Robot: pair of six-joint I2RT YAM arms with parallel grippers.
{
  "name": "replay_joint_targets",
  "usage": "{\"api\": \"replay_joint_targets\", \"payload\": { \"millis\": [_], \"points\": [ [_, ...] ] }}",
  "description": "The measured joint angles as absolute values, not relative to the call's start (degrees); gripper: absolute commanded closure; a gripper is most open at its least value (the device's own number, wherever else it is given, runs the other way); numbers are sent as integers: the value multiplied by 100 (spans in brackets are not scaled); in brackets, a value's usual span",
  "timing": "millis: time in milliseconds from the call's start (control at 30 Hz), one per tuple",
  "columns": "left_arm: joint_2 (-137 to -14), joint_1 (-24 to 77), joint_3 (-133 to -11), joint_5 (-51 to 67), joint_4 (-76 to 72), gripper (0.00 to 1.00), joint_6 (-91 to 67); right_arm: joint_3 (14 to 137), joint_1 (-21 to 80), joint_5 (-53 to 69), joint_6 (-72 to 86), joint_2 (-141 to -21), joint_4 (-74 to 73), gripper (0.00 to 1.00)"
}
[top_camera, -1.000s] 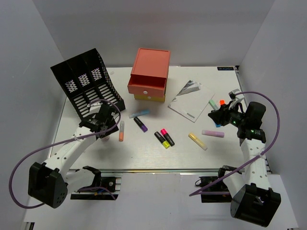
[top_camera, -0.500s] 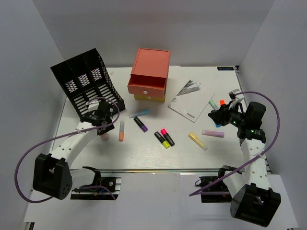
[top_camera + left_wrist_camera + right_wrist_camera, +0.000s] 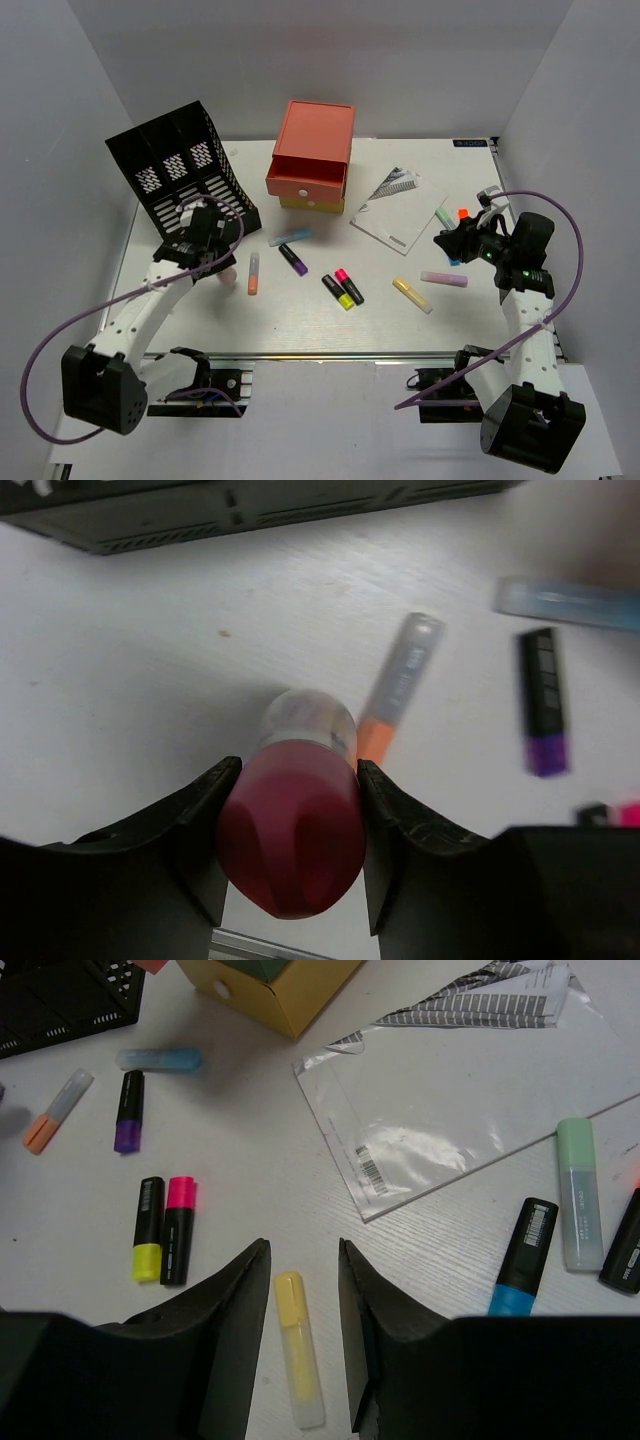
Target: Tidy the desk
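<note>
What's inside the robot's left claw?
A bottle with a dark red end and a pale far end, squeezed between the fingers of the left gripper. Whether its far tip touches the desk is hidden behind the bottle itself.

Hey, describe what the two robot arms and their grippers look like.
The left arm and right arm have white links with black joints and bases; a purple cable loops off each. The fingers are matte black with curved inner faces.

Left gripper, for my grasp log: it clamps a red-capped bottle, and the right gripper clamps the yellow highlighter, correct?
No: the right wrist view shows the right gripper open, the yellow highlighter lying loose on the desk. The left gripper does clamp the red-capped bottle.
</note>
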State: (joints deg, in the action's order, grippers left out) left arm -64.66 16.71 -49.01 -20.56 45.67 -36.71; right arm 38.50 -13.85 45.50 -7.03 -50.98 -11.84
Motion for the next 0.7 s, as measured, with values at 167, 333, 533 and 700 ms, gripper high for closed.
{"api": "replay_joint_targets", "payload": {
  "millis": [167, 333, 533, 700],
  "points": [
    [-5680, 1678, -5463, -843, 4405, 100, -3395, 3850, -1385, 4530, -703, -5098, -1184, 61],
    [-5518, 1675, -5970, 825, 3629, 100, -3347, 3850, -1385, 4515, -703, -5098, -1184, 60],
    [-6486, 1675, -6377, 2502, 2154, 100, -3758, 3850, -1385, 4510, -705, -5098, -1184, 60],
    [-7778, 1675, -7002, 3347, 766, 100, -4014, 3850, -1385, 4506, -705, -5098, -1184, 61]
  ]
}}
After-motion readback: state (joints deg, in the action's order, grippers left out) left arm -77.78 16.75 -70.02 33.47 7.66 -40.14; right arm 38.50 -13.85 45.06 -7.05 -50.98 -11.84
